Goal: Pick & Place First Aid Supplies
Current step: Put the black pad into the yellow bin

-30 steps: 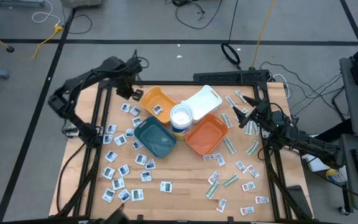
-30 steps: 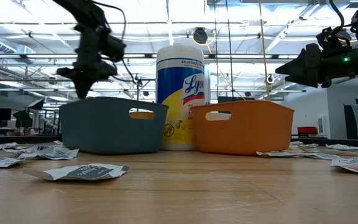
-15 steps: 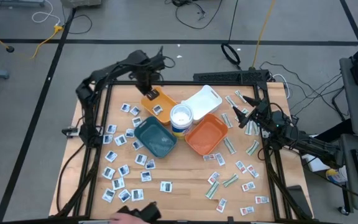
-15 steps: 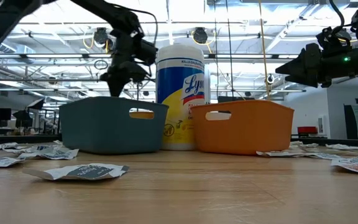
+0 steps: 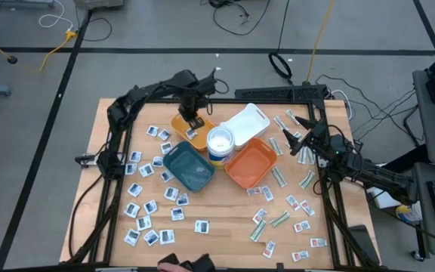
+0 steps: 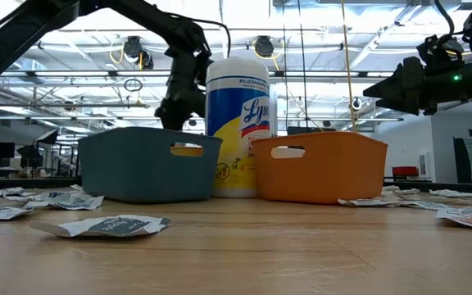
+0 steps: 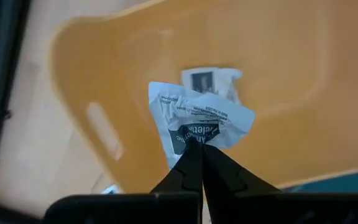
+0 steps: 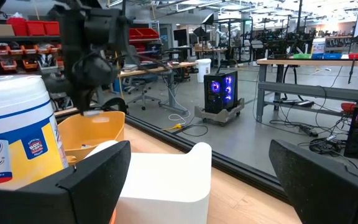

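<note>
Since 1 second ago the left arm has moved a short way right toward the white round tub (image 5: pixel 220 141), and the left gripper (image 5: pixel 195 121) now hangs over the yellow tray (image 5: pixel 181 123) just left of the tub and behind it. Its fingers are pressed together on the corner of 1 crumpled white packet (image 7: pixel 199 123), which dangles above the tray floor, where 1 other packet (image 7: pixel 207 79) already lies. Left and forward of the tub, many loose packets (image 5: pixel 140 206) are scattered on the table (image 5: pixel 217 223) around the teal tray (image 5: pixel 190 168). Right of the tub sit the white tray (image 5: pixel 248 121) and the orange tray (image 5: pixel 252 163), with green-white strips (image 5: pixel 279 219) and red-marked packets (image 5: pixel 303 205) beyond them. Farther right of the tub, the right gripper (image 5: pixel 301 143) waits at the table's edge with its fingers spread wide and nothing between them.

Risks, as judged here: the pinch catches only 1 corner, so the packet could slip free early or cling to a finger on release. Being light and creased, it could drift toward the tray wall and land outside on the table. A low descent could bump the tray rim or nudge the tub.
</note>
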{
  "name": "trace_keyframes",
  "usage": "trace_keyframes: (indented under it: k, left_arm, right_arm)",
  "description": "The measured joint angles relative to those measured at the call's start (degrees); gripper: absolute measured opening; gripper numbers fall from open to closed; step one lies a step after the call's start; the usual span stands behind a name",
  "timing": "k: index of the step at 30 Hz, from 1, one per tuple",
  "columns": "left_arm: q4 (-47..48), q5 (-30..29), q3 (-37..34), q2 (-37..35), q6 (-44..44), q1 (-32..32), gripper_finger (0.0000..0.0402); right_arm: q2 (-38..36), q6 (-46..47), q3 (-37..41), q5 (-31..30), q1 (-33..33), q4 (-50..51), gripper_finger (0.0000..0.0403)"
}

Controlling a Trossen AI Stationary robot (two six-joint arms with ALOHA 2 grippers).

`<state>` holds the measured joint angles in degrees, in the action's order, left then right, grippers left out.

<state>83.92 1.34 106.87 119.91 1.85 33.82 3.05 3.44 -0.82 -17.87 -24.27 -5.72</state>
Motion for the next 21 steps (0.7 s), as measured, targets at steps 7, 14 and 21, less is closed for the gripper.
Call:
trace_keyframes:
  k: [7, 14, 21]
  left_arm:
    - [-6.3, -0.5, -6.8, -0.2, -0.4, -1.8, 0.0]
    - [-10.9, -0.8, -9.5, -0.1, 2.5, -2.5, 0.0006]
    - [-11.3, -1.2, -9.5, -0.1, 2.4, -2.4, 0.0055]
  right_arm:
    - [0.0, 0.0, 0.0, 0.0, 0.0, 0.0, 0.0377]
    - [0.0, 0.0, 0.0, 0.0, 0.0, 0.0, 0.0377]
    - [0.0, 0.0, 0.0, 0.0, 0.0, 0.0, 0.0377]
